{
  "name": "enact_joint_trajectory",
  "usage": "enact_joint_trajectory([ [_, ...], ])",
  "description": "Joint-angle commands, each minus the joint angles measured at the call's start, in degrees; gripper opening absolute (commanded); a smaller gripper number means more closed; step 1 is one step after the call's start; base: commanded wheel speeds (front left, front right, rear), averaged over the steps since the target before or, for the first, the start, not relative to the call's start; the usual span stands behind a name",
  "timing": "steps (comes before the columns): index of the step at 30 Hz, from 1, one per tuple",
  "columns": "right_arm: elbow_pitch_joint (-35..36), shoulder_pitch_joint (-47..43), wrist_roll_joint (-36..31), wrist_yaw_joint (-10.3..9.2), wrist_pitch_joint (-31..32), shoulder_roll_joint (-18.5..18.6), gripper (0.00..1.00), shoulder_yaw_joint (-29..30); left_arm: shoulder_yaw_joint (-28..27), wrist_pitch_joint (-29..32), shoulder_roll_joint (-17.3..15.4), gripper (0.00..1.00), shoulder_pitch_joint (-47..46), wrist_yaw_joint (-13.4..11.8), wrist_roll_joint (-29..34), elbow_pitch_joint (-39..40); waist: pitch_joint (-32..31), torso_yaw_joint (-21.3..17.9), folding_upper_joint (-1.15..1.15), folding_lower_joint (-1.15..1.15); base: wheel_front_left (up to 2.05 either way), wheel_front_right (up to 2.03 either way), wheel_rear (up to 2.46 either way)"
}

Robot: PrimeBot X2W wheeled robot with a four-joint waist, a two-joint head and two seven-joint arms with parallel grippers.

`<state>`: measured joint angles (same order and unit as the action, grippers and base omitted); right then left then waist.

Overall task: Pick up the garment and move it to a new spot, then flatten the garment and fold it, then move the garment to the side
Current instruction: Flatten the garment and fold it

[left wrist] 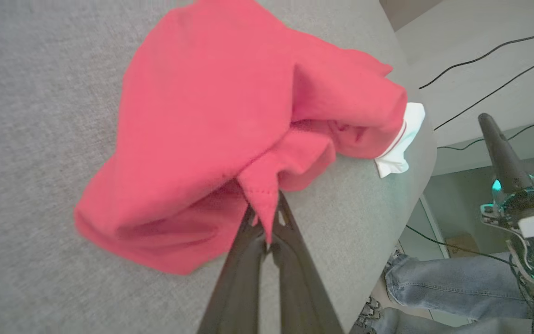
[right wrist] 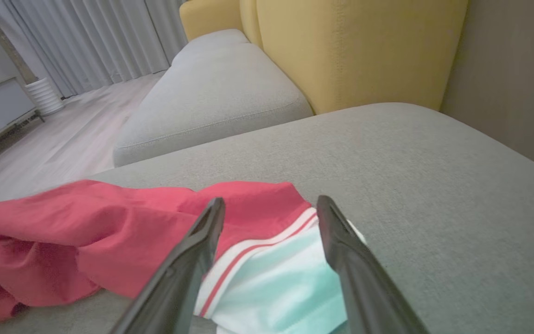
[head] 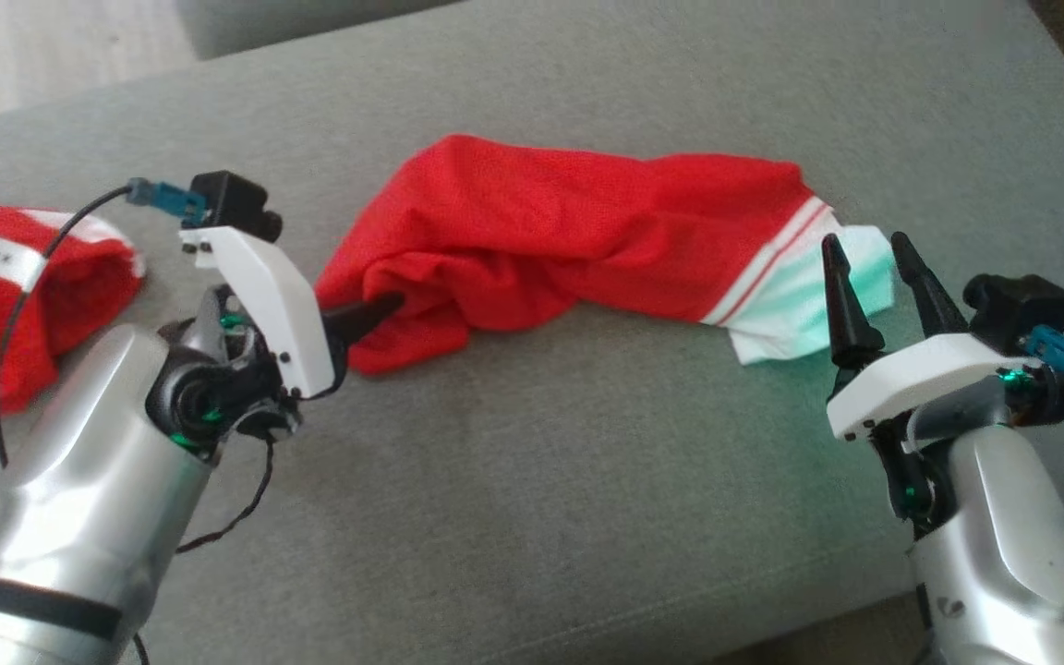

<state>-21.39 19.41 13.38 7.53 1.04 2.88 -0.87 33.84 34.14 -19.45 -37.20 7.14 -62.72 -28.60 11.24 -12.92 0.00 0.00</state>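
Lying across a grey sofa cushion (head: 532,480), a red garment (head: 569,231) stretches in a crumpled band between the robot's two arms. At its bunched left end, the left gripper (head: 392,305) reaches in from the side with its dark fingers pressed together on a fold of the red cloth. The left wrist view shows the pinch plainly: a stitched corner is caught between the fingertips (left wrist: 253,218). At the garment's other end is a white hem (head: 800,305) edged with thin red stripes, tinted green by the gripper's light. The right gripper (head: 864,242) stands there with fingers spread wide and pointing up the head view. It holds nothing, and whether it touches the hem I cannot tell. A second red garment (head: 6,314) with a white label (head: 4,259) lies heaped at the cushion's far left, well apart from the first. Beyond the cushion rises a yellow backrest (right wrist: 355,46). Off the cushion's edge in the left wrist view are a person's legs (left wrist: 448,283) in blue jeans.
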Motion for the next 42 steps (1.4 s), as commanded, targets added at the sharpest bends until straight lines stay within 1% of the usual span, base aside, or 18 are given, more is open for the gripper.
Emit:
enact_joint_trajectory([
  [1,1.59,1.42,-0.61,-0.04,0.12,0.02,1.00,-1.01,-1.72,-0.08,-2.67,0.00,-3.00,0.35,-0.74,2.75,-1.66,2.08,0.00,0.00,0.00,0.00,0.00],
  [3,1.64,0.75,-0.90,-0.04,0.87,0.22,1.00,-0.96,0.36,1.89,-4.43,0.00,-3.05,0.35,-3.06,6.61,-3.18,4.51,0.00,0.00,0.00,0.00,0.00],
  [7,1.94,-0.13,-0.89,-0.04,1.75,0.41,1.00,-1.18,2.89,5.50,-8.48,0.00,-2.68,0.35,-4.92,12.63,-4.85,7.27,0.00,0.00,0.00,0.00,0.00],
  [10,2.22,-0.84,-0.73,-0.04,2.29,0.52,1.00,-1.10,5.01,7.22,-12.30,0.00,-1.56,0.35,-4.66,18.81,-5.61,8.76,0.00,0.00,0.00,0.00,0.00],
  [14,2.68,-1.89,-0.57,-0.04,3.13,0.83,1.00,-0.47,9.50,10.68,-16.87,0.00,2.53,0.35,-4.40,26.16,-5.92,10.39,0.00,0.00,0.00,0.00,0.00],
  [16,3.06,-2.33,-0.60,-0.04,3.46,0.98,1.00,-0.07,11.18,11.64,-18.52,0.00,4.57,0.35,-4.07,28.20,-5.89,11.00,0.00,0.00,0.00,0.00,0.00],
  [17,3.27,-2.47,-0.65,-0.04,3.60,1.03,1.00,0.11,11.91,11.46,-19.30,0.00,5.19,0.35,-2.73,28.41,-5.83,11.21,0.00,0.00,0.00,0.00,0.00],
  [19,3.49,-2.60,-0.76,-0.04,3.92,1.05,1.00,0.24,13.13,10.33,-19.66,0.00,6.49,0.35,-0.52,27.33,-5.78,11.48,0.00,0.00,0.00,0.00,0.00],
  [20,3.53,-2.60,-0.73,-0.04,4.11,1.03,1.00,0.10,13.32,9.35,-19.03,0.25,7.30,0.35,-0.48,26.34,-5.79,11.56,0.00,0.00,0.00,0.00,0.00],
  [21,3.55,-2.59,-0.67,-0.04,4.25,1.02,1.00,-0.07,13.17,8.12,-18.07,1.00,8.05,0.35,-0.93,25.21,-5.80,11.60,0.00,0.00,0.00,0.00,0.00],
  [23,3.57,-2.52,-0.51,-0.04,4.44,1.00,1.00,-0.39,12.58,5.58,-16.36,1.00,8.91,0.35,-1.71,22.87,-5.79,11.53,0.00,0.00,0.00,0.00,0.00],
  [24,3.57,-2.52,-0.51,-0.04,4.44,1.00,1.00,-0.39,12.58,5.58,-16.36,1.00,8.91,0.35,-1.71,22.87,-5.79,11.53,0.00,0.00,0.00,0.00,0.00],
  [27,3.66,-2.53,-0.24,-0.04,4.48,0.98,1.00,-0.74,11.96,2.69,-15.28,1.00,9.10,0.35,-2.94,20.91,-5.76,11.24,0.00,0.00,0.00,0.00,0.00],
  [29,3.74,-2.81,-0.14,-0.04,4.31,0.98,1.00,-0.60,11.15,0.70,-15.65,1.00,8.69,0.35,-3.47,20.81,-5.75,10.99,0.00,0.00,0.00,0.00,0.00],
  [33,3.97,-3.54,-0.12,-0.04,4.10,0.98,1.00,0.18,8.48,-2.28,-17.61,1.00,7.27,0.35,-5.19,22.77,-5.63,10.52,0.00,0.00,0.00,0.00,0.00],
  [35,4.23,-3.57,-0.15,-0.04,4.12,0.94,1.00,0.12,6.68,-4.38,-18.66,1.00,5.70,0.18,-4.31,23.07,-5.15,10.06,0.00,0.00,0.00,0.00,0.00],
  [37,4.49,-3.17,-0.06,-0.04,4.02,0.85,1.00,-0.27,5.70,-6.09,-19.00,1.00,3.99,-0.39,-2.42,22.55,-4.37,9.28,0.00,0.00,0.00,0.00,0.00],
  [42,4.86,-1.71,0.53,-0.04,2.98,0.58,1.00,-1.65,6.07,-8.58,-17.53,1.00,-0.22,-0.50,1.79,17.16,-1.70,6.51,0.00,0.00,0.00,0.00,0.00],
])
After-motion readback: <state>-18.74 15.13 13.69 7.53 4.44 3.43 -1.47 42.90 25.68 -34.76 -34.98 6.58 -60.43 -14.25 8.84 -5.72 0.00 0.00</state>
